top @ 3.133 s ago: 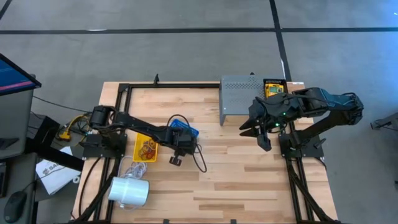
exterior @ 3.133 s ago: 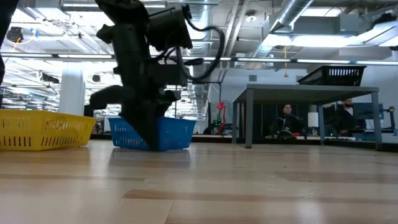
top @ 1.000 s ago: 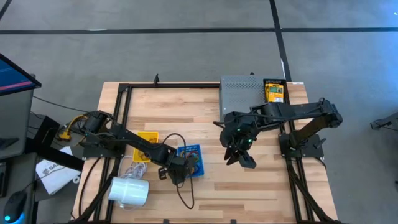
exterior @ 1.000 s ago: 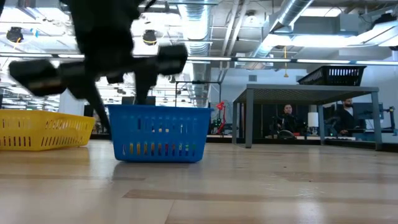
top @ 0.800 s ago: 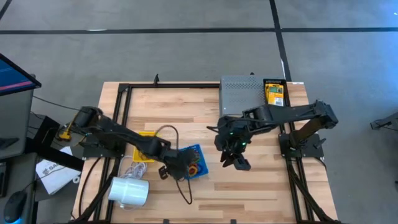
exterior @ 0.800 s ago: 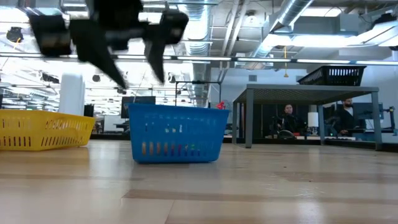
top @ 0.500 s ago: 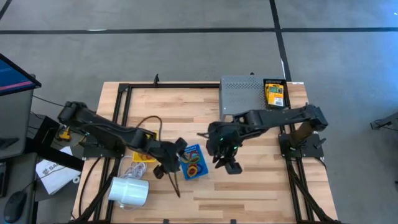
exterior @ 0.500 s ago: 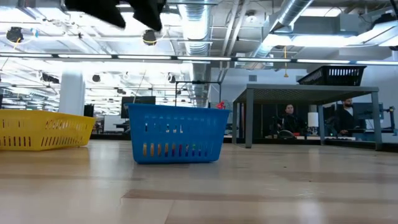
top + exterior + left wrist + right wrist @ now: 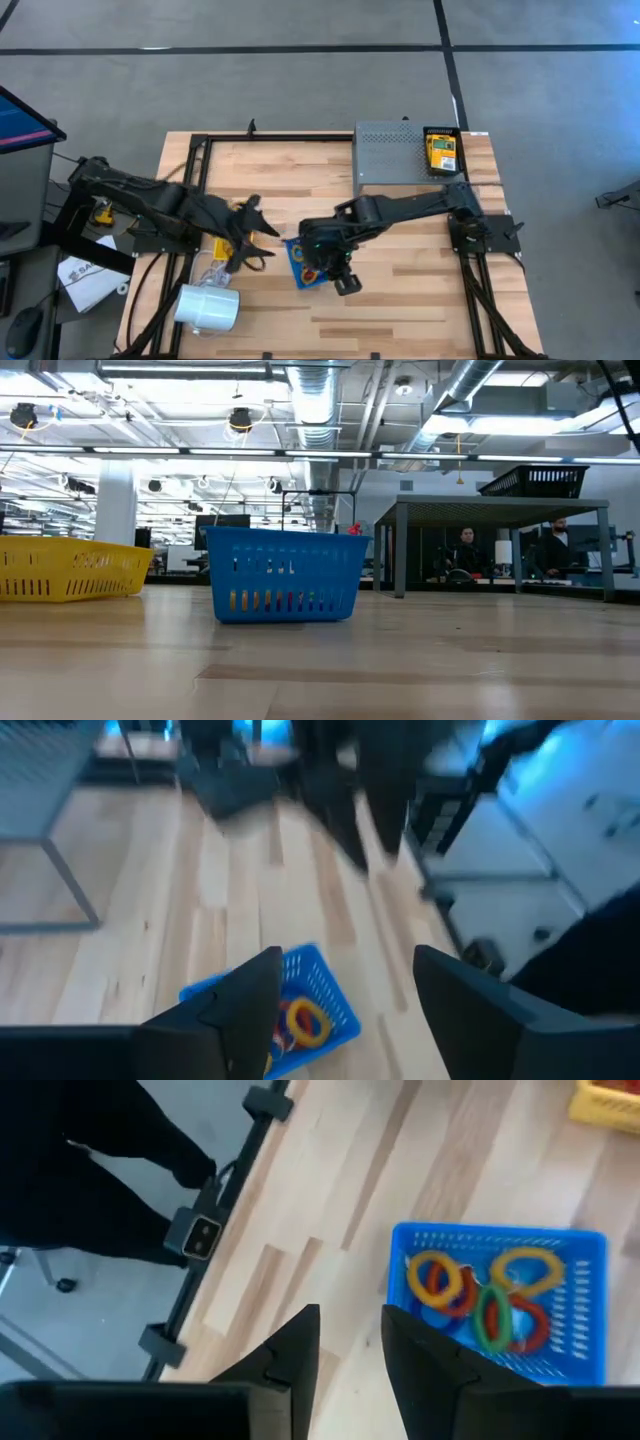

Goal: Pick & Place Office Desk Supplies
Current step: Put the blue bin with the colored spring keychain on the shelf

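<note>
Baskets: two, one blue basket [image 9: 306, 262], one yellow basket [image 9: 70, 568]
Rubber bands [image 9: 484, 1300]: several, inside blue basket
Left gripper [image 9: 252, 243]: wide open, empty
Right gripper [image 9: 350, 1342]: partly open, empty

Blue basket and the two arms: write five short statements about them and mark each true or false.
1. The blue basket holds coloured rings. True.
2. The left gripper grips the blue basket. False: it hangs open, apart from it, over the yellow basket.
3. The right gripper is at the blue basket's side. True.
4. The blue basket sits on the grey metal shelf. False: it stands on the wooden table.
5. The crayon box lies in the blue basket. False: it lies beside the shelf.
</note>
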